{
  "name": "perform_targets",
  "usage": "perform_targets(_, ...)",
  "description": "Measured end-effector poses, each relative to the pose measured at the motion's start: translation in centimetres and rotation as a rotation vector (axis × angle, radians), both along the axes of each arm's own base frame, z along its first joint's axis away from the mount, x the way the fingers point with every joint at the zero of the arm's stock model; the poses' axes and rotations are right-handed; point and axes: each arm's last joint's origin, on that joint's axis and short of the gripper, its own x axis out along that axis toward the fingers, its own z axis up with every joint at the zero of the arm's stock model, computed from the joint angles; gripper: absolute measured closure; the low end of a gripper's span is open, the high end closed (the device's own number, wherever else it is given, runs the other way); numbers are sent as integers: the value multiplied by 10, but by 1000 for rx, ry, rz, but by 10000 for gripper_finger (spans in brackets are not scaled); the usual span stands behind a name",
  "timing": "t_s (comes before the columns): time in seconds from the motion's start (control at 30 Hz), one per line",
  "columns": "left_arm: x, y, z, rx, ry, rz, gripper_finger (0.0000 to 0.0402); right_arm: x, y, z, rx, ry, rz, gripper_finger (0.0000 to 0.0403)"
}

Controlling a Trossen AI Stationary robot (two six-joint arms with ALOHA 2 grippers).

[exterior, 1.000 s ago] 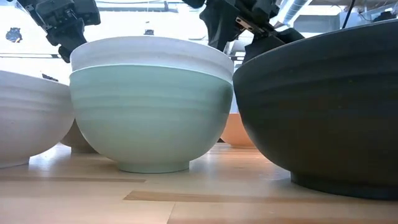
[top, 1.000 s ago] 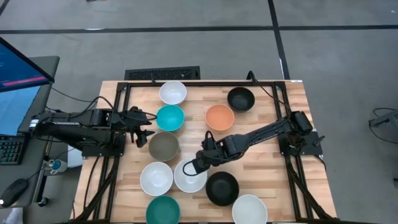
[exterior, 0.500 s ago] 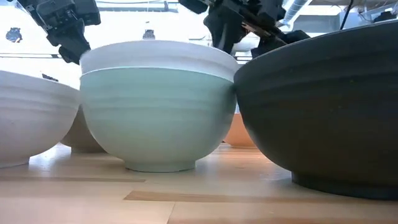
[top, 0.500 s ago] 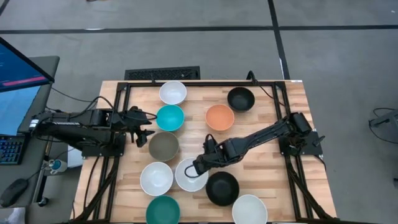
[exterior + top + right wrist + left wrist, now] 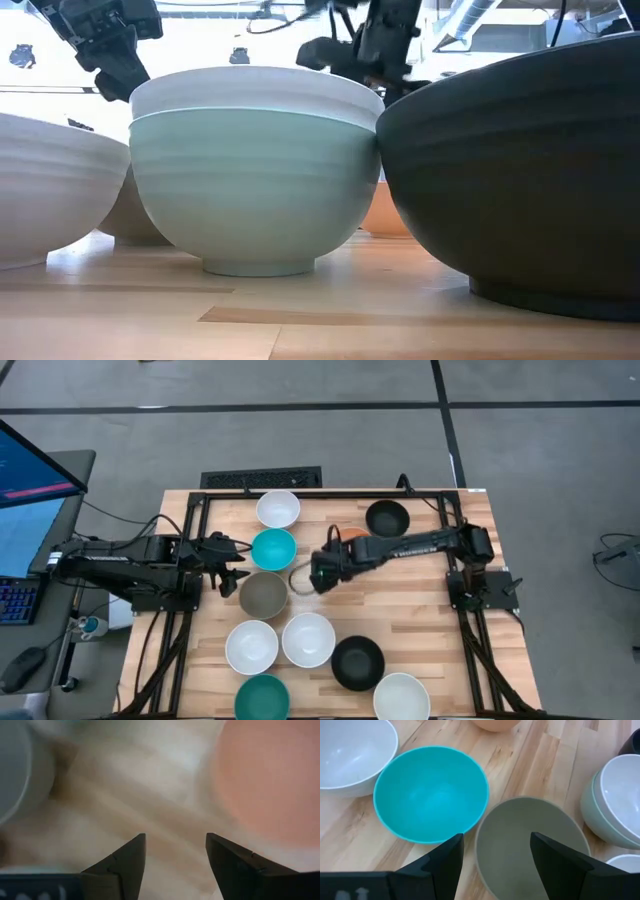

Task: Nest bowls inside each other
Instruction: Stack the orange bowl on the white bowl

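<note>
With a white bowl (image 5: 308, 639) nested in the mint bowl (image 5: 250, 190), the right gripper (image 5: 318, 572), empty and spread, probably goes for the orange bowl (image 5: 272, 780) next; the left gripper (image 5: 232, 567) waits spread at frame left.

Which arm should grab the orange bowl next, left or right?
Right, probably. The right pincer hangs open beside the round orange bowl; the left pincer, also open, sits farther off by the turquoise bowl and grey-taupe bowl.

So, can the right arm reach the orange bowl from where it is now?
Probably yes. The right gripper hangs open, empty, beside the orange bowl, which fills one side of the right wrist view. The arm itself hides most of this bowl from above, but nothing seems to stand between them.
</note>
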Motion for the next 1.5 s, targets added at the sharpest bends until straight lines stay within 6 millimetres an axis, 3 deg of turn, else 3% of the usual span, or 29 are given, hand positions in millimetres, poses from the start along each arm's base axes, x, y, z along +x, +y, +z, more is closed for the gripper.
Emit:
perform_targets(0.23, 0, 0, 0, 0, 0, 1, 180, 4, -28, 19, -44, -21, 59, 173)
perform_targets(0.43, 0, 0, 0, 9, 6, 4, 180, 0, -44, 10, -43, 41, 78, 173)
perform_targets(1.3, -1, 1, -1, 34, 21, -1, 180, -15, -43, -51, 34, 133, 72, 152)
perform_targets(1.5, -1, 1, -1, 44, 23, -12, 180, -16, -46, -56, 37, 127, 47, 160)
